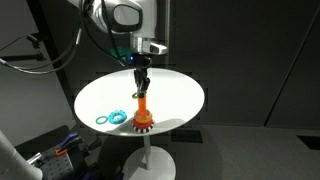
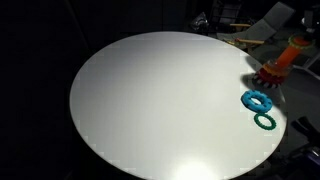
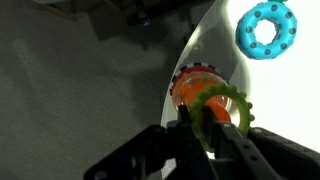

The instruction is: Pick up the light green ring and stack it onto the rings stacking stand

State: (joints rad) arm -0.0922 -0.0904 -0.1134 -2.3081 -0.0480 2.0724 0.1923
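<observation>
Where the wrist view looks down past the claw (image 3: pixel 203 125), its fingers are clenched on the light green ring (image 3: pixel 230 104). The ring sits right over the orange peg of the stand (image 3: pixel 190 88) (whether it touches the peg I cannot tell). Farther off, at two o'clock, a blue ring (image 3: pixel 266 28) lies on the white table (image 3: pixel 295 85). Only the exterior views fully show a second, darker ring (image 2: pixel 265 121) just beside the blue one. In an exterior view the arm (image 1: pixel 125 18) hangs above the stand at the table's six o'clock edge.
</observation>
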